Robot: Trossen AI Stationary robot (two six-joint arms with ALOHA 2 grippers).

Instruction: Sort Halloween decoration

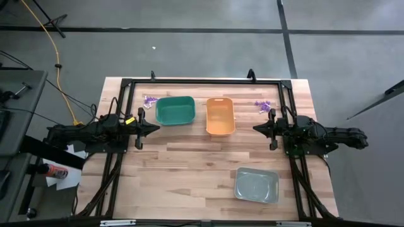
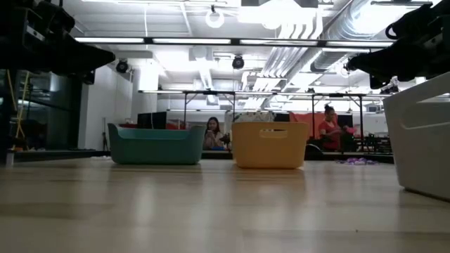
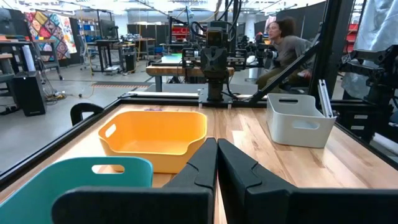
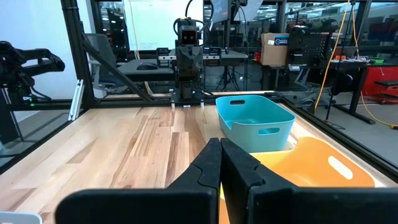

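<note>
The left claw (image 1: 156, 128) hovers by the table's (image 1: 189, 183) left edge, its fingers pressed together and holding nothing, pointing inward just in front of the green bin (image 1: 175, 110). Purple Halloween decoration pieces (image 1: 149, 100) lie near the far left corner, beside that green bin. The orange bin (image 1: 220, 115) stands right of the green one, a narrow gap between them. A second purple cluster (image 1: 262, 106) lies near the far right corner, just behind the right claw (image 1: 256, 128), which is also pressed together and empty. The grey bin (image 1: 256, 185) sits near the front right corner. Bare wood spans the table's middle and front left.
</note>
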